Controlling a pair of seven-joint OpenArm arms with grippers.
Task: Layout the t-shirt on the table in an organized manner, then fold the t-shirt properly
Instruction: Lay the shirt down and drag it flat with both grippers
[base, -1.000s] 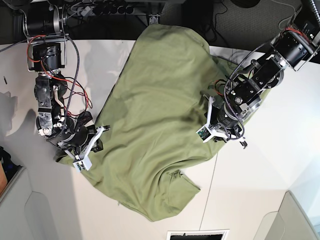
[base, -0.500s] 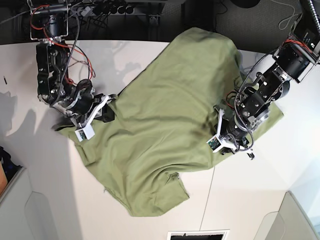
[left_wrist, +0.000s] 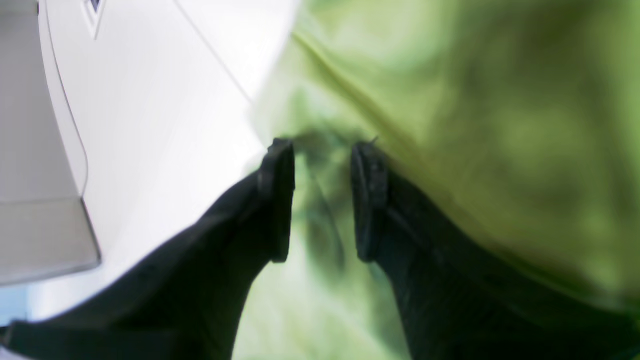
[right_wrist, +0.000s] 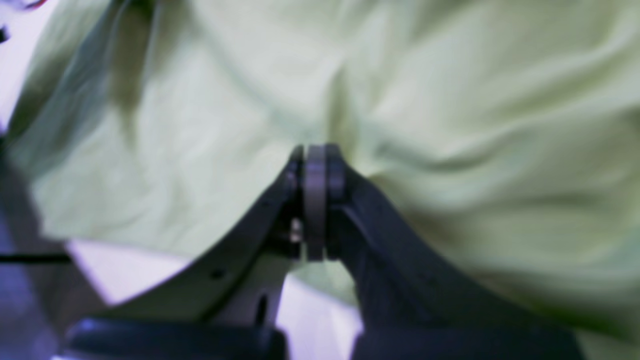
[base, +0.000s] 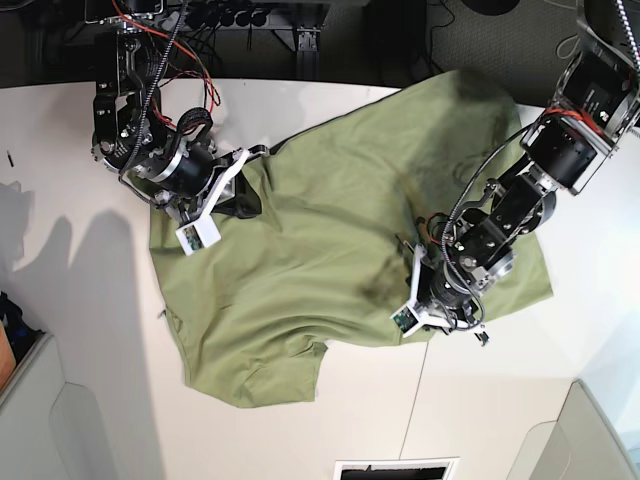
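The olive-green t-shirt (base: 330, 230) lies rumpled and partly spread across the white table (base: 80, 330). In the base view my right gripper (base: 248, 195) sits at the shirt's upper left edge. The right wrist view shows this gripper (right_wrist: 315, 150) shut, pinching a fold of the t-shirt (right_wrist: 450, 100). My left gripper (base: 455, 320) rests on the shirt's lower right edge. In the left wrist view its fingers (left_wrist: 280, 200) stand apart over blurred green cloth (left_wrist: 500, 125). Fabric shows in the gap of the left gripper (left_wrist: 322, 150), and a grip cannot be made out.
Grey bins stand at the front left corner (base: 40, 420) and front right corner (base: 590, 440); one bin (left_wrist: 35, 150) shows in the left wrist view. A thin seam (base: 415, 400) crosses the table. Cables (base: 200, 20) run along the far edge.
My right gripper has travelled toward the far edge and to the right, dragging the shirt's corner along. My left gripper has slid toward the front edge. The shirt now lies narrower and still rumpled.
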